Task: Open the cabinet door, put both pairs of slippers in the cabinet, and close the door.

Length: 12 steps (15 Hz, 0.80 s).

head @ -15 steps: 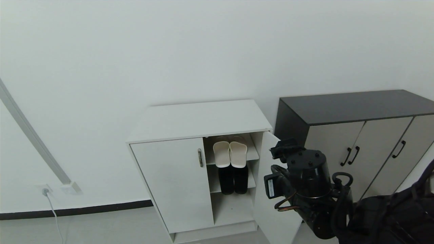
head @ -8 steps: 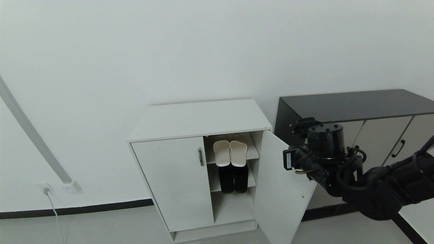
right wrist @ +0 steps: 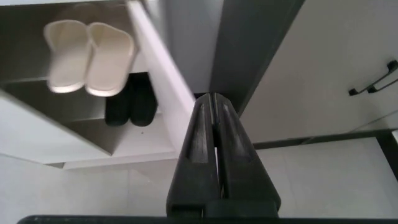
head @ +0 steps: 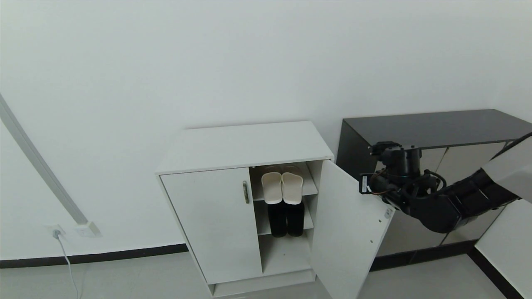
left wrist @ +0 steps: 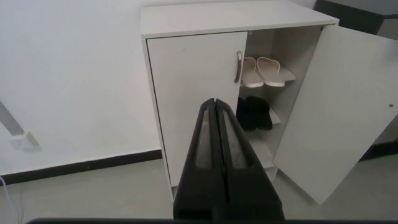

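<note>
The white cabinet (head: 245,145) stands against the wall with its right door (head: 349,224) swung open and its left door (head: 212,224) closed. Cream slippers (head: 282,189) lie on the upper shelf, black slippers (head: 286,220) on the shelf below. My right arm's wrist (head: 399,170) hangs behind the open door, beside the dark cabinet. My right gripper (right wrist: 214,98) is shut on nothing, close to the door's edge (right wrist: 165,68). My left gripper (left wrist: 214,102) is shut and empty, held back from the cabinet and facing the closed left door (left wrist: 193,93).
A dark-topped cabinet (head: 432,128) with pale doors and black handles stands right of the white one, close to the open door. A wall socket with a cable (head: 54,233) and a slanting conduit (head: 37,166) are at the left. Bare floor lies before the cabinet.
My right arm has swung from in front of the open door to the right, ending behind the door. The slippers have stayed put and the door is still open.
</note>
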{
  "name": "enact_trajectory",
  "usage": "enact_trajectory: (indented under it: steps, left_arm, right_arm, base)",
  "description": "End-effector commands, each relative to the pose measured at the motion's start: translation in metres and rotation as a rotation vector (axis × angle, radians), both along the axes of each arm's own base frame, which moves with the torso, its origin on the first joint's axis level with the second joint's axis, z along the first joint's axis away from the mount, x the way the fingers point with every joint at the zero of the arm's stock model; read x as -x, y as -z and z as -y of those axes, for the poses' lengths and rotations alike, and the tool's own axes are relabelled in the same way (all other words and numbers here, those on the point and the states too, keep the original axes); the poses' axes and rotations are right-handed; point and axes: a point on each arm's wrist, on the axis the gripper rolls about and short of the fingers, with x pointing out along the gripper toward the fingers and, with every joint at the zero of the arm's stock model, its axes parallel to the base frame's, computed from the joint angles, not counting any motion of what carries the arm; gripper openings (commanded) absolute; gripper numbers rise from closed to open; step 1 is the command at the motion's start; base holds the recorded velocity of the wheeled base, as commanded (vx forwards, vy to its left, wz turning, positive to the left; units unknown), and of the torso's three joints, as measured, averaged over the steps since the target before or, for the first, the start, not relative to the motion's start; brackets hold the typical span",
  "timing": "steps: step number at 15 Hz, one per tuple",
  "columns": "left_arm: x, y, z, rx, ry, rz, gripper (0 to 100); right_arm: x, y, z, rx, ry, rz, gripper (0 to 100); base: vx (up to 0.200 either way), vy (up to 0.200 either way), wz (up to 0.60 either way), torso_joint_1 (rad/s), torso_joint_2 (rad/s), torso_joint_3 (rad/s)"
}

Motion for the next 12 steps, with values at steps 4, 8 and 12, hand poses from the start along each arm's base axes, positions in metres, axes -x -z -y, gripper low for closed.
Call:
enact_trajectory:
  steps: [4, 8, 12]
  left_arm:
    - [0.000, 0.000, 0.000, 0.000, 0.000, -0.001, 0]
    - [0.000, 0.000, 0.000, 0.000, 0.000, -0.001, 0]
    - [0.000, 0.000, 0.000, 0.000, 0.000, -0.001, 0]
  right_arm:
    - [-0.017, 0.026, 0.004, 0.015, 0.019, -0.048, 0]
    - [-0.015, 0.029, 0.002, 0.018, 0.013, -0.055, 0]
    - [-0.001, 0.027, -0.012, 0.023, -0.033, -0.063, 0]
  base:
    - [0.000, 0.000, 0.00, 0.000, 0.00, 0.000]
    - [0.000, 0.000, 0.00, 0.000, 0.00, 0.000]
    - [0.000, 0.000, 0.00, 0.000, 0.00, 0.000]
